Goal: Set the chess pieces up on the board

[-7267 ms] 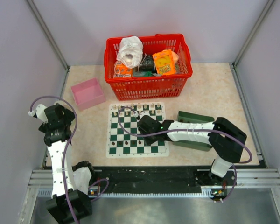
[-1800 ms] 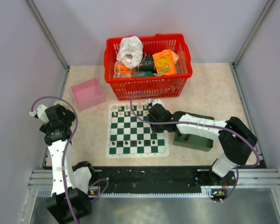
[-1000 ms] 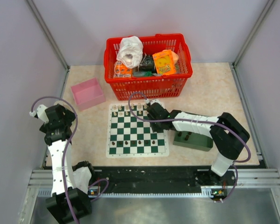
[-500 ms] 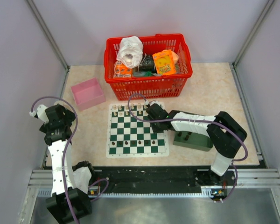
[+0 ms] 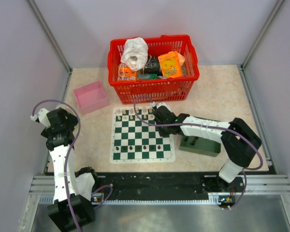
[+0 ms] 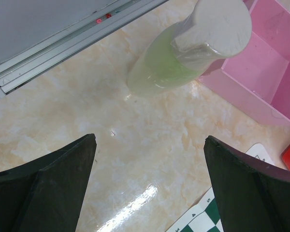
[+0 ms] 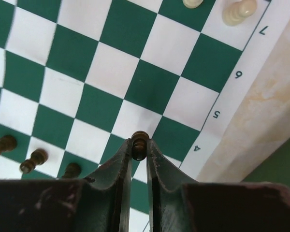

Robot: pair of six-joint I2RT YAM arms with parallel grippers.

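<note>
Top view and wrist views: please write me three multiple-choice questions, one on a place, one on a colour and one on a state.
1. Where does the pink box stand?
A) left of the red basket
B) inside the red basket
C) right of the red basket

2. What colour is the chess piece between the fingers of the right tool?
A) cream
B) dark brown
C) red

3. How is the left tool?
A) shut on something
B) open and empty
C) out of view

Answers:
1 A: the top view shows it beside the basket's left end.
2 B: the right wrist view shows its dark brown head.
3 B: its fingers stand wide apart.
</note>
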